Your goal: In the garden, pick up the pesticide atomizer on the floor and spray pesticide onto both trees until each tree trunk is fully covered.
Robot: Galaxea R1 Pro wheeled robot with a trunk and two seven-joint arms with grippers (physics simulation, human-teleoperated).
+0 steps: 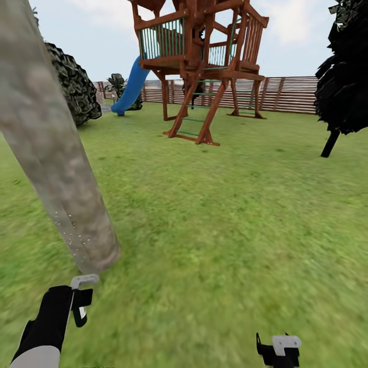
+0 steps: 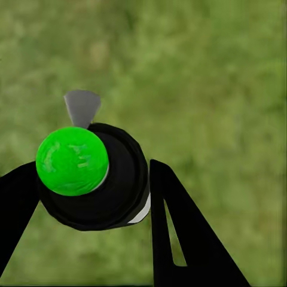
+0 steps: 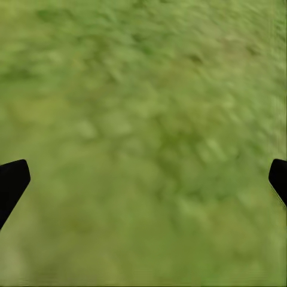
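Note:
A thick mottled grey-beige tree trunk [image 1: 56, 153] leans through the left of the head view and meets the grass floor [image 1: 214, 240] just ahead of my left arm. Fine white pesticide specks [image 1: 71, 232] dot its lower part. My left gripper [image 1: 81, 305] is shut on the pesticide atomizer [image 2: 89, 179], a black body with a bright green cap and a grey nozzle [image 1: 84, 280] that points at the trunk's base. Its black fingers [image 2: 179, 233] press both sides of the body. My right gripper [image 1: 278, 350] hangs open and empty over grass, low at the right.
A brown wooden play tower [image 1: 202, 66] with a blue slide [image 1: 130, 87] stands ahead, before a slatted fence [image 1: 291, 94]. A dark shrub [image 1: 76, 87] sits behind the trunk and a dark-leaved tree [image 1: 345, 76] at the right. Lawn lies between.

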